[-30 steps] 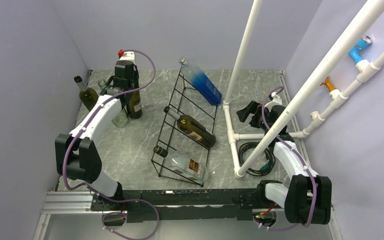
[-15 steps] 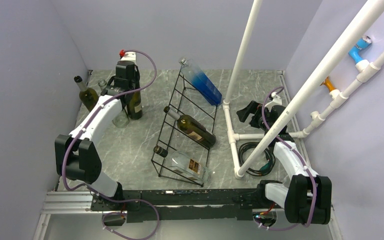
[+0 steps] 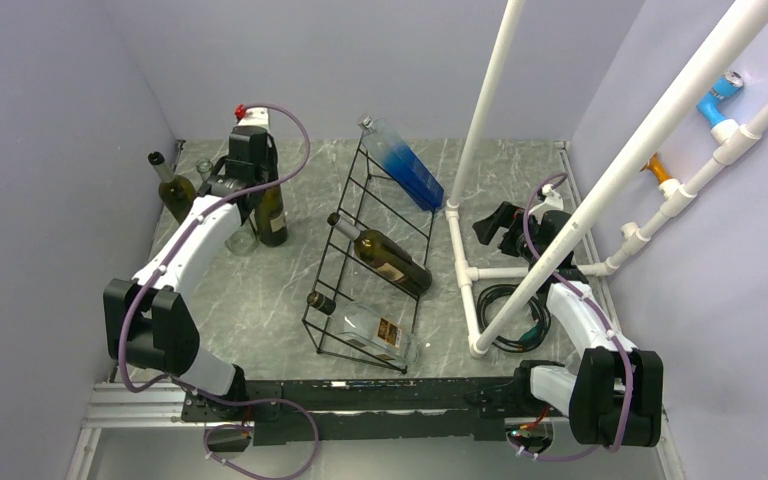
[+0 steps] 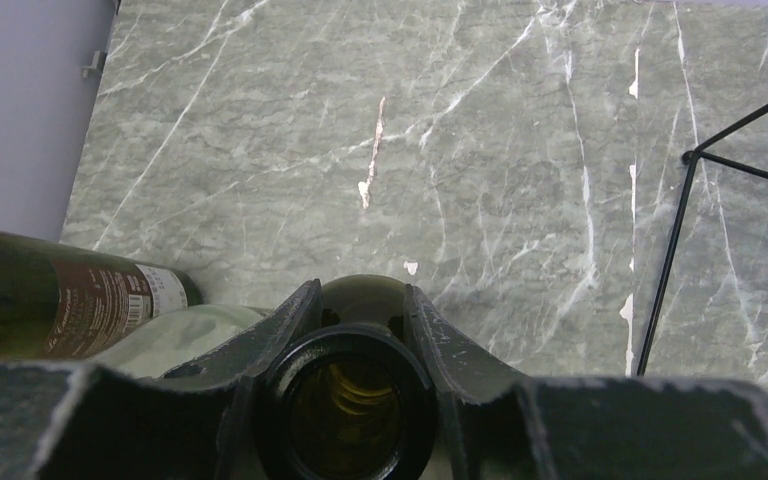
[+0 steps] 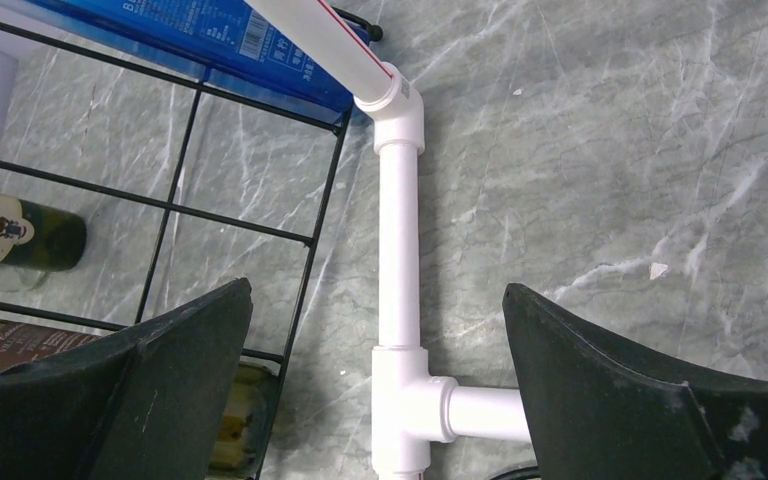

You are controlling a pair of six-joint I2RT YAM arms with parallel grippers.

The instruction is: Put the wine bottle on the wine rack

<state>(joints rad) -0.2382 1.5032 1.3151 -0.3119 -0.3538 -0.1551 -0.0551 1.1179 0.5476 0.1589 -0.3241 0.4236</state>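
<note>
Top external view | grey veined stone-look tabletop [image 3: 260, 290] | black thin-wire triangular wine rack [image 3: 322, 270], three bottles [image 3: 390, 262] in | dark green glass wine bottle [image 3: 272, 215] upright, left of rack, slick neck | left jaws clamped on its neck; lift straight, clearing neighbouring bottles [image 3: 174, 192] | right jaws wide, empty
</note>
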